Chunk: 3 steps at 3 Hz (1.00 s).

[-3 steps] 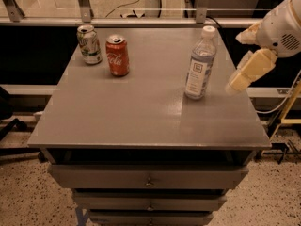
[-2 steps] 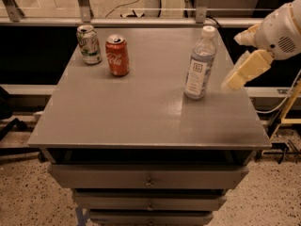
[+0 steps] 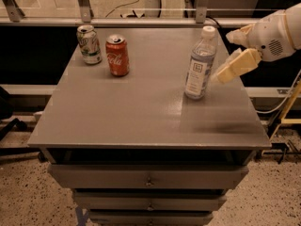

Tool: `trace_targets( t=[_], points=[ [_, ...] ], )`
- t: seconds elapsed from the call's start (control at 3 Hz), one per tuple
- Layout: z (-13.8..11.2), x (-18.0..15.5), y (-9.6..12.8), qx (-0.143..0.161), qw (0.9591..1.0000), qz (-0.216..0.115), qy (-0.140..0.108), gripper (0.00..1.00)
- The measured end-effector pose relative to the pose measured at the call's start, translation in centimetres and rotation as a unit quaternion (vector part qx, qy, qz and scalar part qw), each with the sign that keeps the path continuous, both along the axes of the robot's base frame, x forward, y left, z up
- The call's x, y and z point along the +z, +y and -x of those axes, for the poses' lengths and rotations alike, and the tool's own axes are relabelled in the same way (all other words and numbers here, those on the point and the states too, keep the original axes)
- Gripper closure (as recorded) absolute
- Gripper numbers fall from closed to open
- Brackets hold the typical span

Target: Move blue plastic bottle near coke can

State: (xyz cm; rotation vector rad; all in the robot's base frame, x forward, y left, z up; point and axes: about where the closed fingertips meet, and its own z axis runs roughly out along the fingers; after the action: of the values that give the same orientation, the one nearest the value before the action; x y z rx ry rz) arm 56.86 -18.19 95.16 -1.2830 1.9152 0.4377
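Observation:
The blue plastic bottle (image 3: 200,64) stands upright on the right half of the grey cabinet top (image 3: 141,107); it is clear and pale with a white cap and a white label. The coke can (image 3: 117,55), red with white script, stands upright at the back left, well apart from the bottle. My gripper (image 3: 229,53) hangs just right of the bottle at label height. It is open and empty, with one cream finger low (image 3: 235,66) and one higher (image 3: 239,34). It does not touch the bottle.
A green-and-white silver can (image 3: 89,44) stands just left of the coke can. The cabinet has drawers (image 3: 148,178) below its top. A metal rail (image 3: 141,21) runs behind the cabinet. A yellow stand and cable (image 3: 287,121) are at the right.
My gripper has moved left, closer to the bottle. The bottle and both cans have not moved.

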Motion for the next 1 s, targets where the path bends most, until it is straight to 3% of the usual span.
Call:
trace_targets(
  t=[1.0],
  points=[
    [-2.4,-1.2,0.2,0.003,0.9990,-0.044,0.010,0.00]
  ],
)
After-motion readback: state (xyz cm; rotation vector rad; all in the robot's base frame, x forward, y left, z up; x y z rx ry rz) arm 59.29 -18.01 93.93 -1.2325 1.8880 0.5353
